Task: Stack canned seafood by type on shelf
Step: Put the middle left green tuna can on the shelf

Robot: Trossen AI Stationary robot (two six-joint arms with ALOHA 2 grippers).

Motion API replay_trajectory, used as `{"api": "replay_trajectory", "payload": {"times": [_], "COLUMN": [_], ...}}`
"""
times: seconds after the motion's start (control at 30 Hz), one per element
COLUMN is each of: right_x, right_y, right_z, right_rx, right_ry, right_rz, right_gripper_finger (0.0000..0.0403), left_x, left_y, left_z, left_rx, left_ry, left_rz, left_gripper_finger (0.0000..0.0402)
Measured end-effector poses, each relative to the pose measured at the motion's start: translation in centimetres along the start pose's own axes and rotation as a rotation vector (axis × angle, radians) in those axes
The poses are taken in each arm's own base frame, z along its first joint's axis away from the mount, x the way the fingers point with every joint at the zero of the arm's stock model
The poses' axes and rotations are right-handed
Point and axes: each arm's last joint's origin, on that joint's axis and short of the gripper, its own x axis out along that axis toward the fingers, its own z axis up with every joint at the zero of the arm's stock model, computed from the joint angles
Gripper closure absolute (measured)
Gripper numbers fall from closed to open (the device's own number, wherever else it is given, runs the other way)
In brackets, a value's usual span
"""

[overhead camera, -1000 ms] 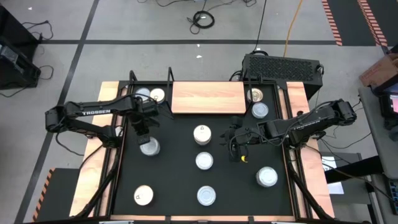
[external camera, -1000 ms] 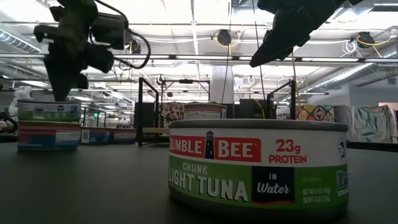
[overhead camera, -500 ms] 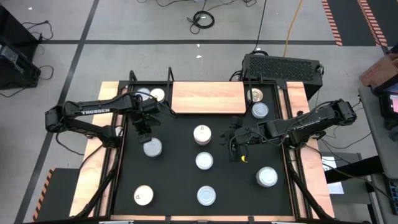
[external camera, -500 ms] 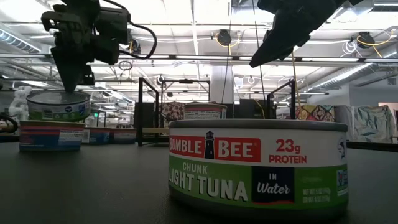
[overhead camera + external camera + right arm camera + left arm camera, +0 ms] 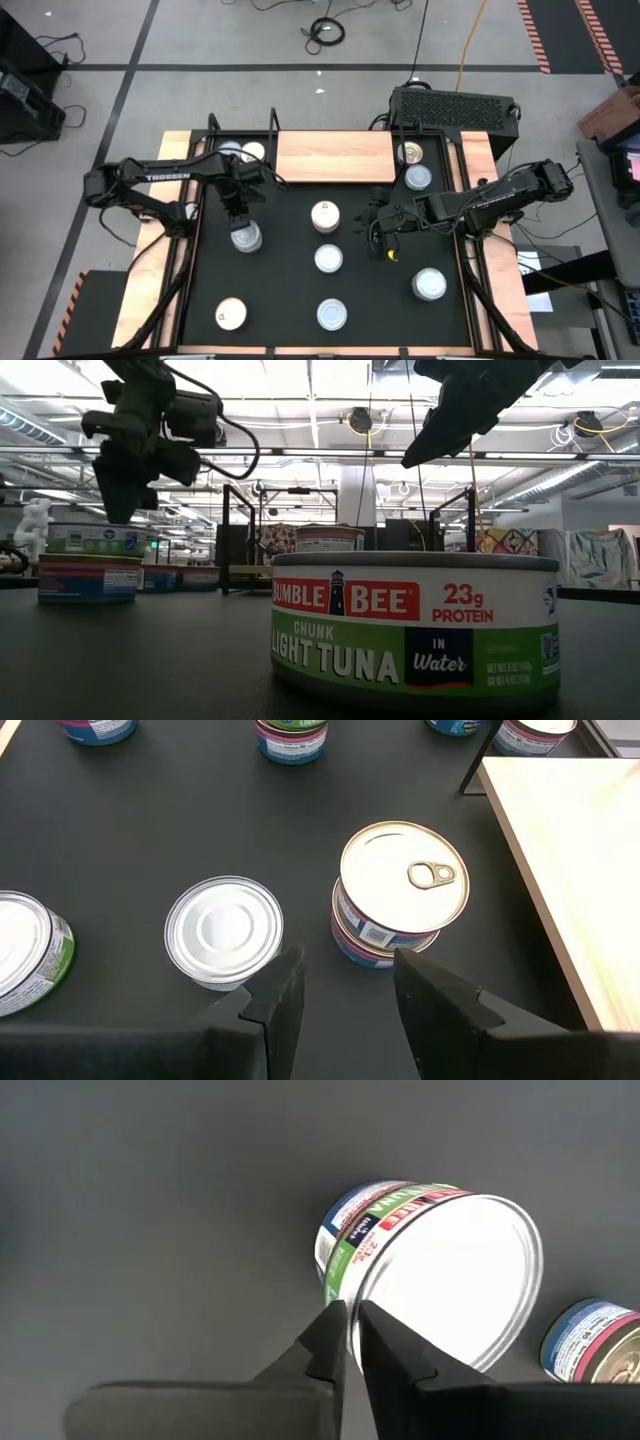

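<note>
On the black tabletop a green-labelled tin (image 5: 430, 1280) sits flat on a red-and-blue tin (image 5: 90, 578), making a two-tin stack (image 5: 246, 237) left of centre. My left gripper (image 5: 237, 213) points steeply down just over this stack, its fingers (image 5: 350, 1325) all but together at the top tin's rim. My right gripper (image 5: 385, 228) hangs open above the table right of centre. Ahead of it stand a pull-tab stack (image 5: 403, 885) and a single silver tin (image 5: 222, 930). The shelf (image 5: 335, 157), a light wooden board, lies at the far middle. My left gripper's fingertips (image 5: 335, 1320) come from above, slanting, and stand right at the rim (image 5: 352, 1285) of the top tin, on the side nearest the arm. I cannot tell whether they touch it. The tin rests flat on the tin below.
Loose tins stand about the table (image 5: 328, 258) (image 5: 430, 285) (image 5: 332, 315) (image 5: 231, 315). More sit beside the board's left end (image 5: 242, 153) and right end (image 5: 412, 165). A black ribbed box (image 5: 455, 108) stands behind the table. Wooden rails run along both sides.
My left gripper has moved a little toward the table's right and near edges and down, staying over the stack. The stack has shifted slightly toward the right; its top tin, which stood higher half a second ago, now lies flat on the lower one.
</note>
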Motion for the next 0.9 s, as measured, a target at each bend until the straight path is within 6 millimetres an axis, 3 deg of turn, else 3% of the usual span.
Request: {"api": "replay_trajectory", "payload": {"times": [0.57,0.9], "right_x": [0.0,0.0], "right_y": [0.0,0.0], "right_z": [0.0,0.0], "right_rx": [0.0,0.0], "right_ry": [0.0,0.0], "right_rz": [0.0,0.0], "right_gripper_finger": [0.0255,0.0255], "left_x": [-0.5,-0.6], "left_y": [0.9,0.9], "left_z": [0.1,0.8], "left_rx": [-0.074,-0.043], "left_ry": [-0.035,-0.102], "left_rz": [-0.059,-0.101], "left_gripper_finger": [0.0253,0.0239]}}
